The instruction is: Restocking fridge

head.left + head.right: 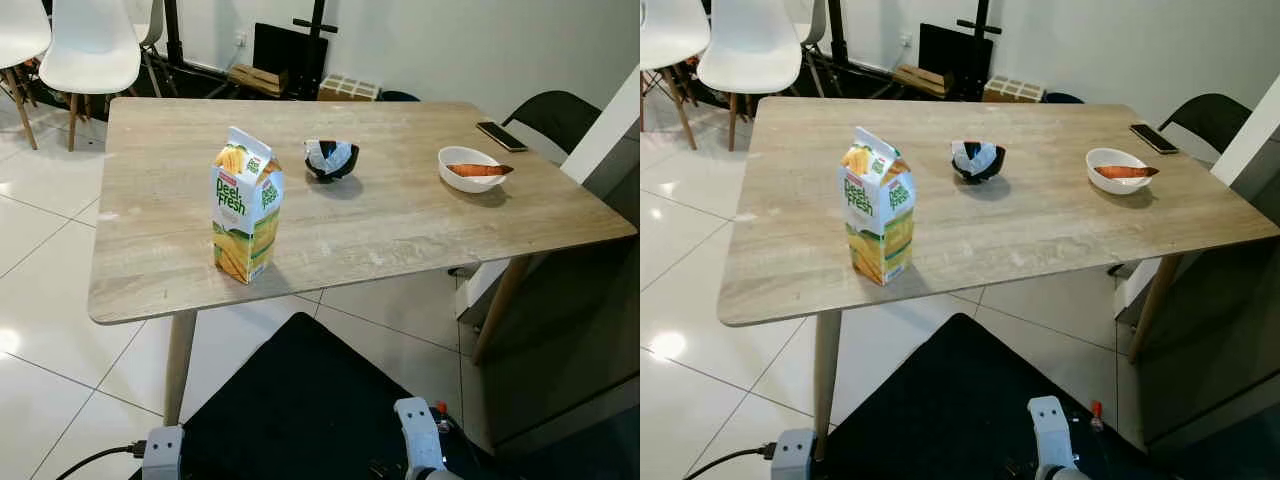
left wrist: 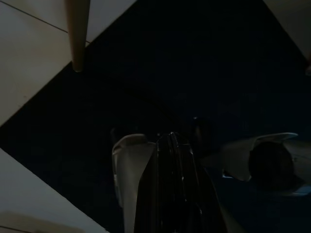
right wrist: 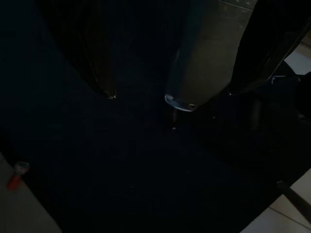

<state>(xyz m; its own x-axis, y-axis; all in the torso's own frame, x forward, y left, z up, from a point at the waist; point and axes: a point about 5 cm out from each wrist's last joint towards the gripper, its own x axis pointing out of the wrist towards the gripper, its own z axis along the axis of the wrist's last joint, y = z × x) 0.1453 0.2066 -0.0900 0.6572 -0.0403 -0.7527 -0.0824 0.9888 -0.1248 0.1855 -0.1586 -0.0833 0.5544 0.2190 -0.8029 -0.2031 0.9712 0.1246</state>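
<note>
A yellow and green juice carton stands upright near the front edge of the wooden table, left of centre. Both arms hang low beneath the table edge, over a black mat, well short of the carton. In the dark left wrist view my left gripper points down at the mat with its black fingers pressed together, holding nothing. In the right wrist view my right gripper hangs with its fingers spread apart and empty.
A black bowl sits mid-table, and a white bowl with something orange stands further right. A phone lies at the far right corner. White chairs stand far left, a black chair and a white panel to the right.
</note>
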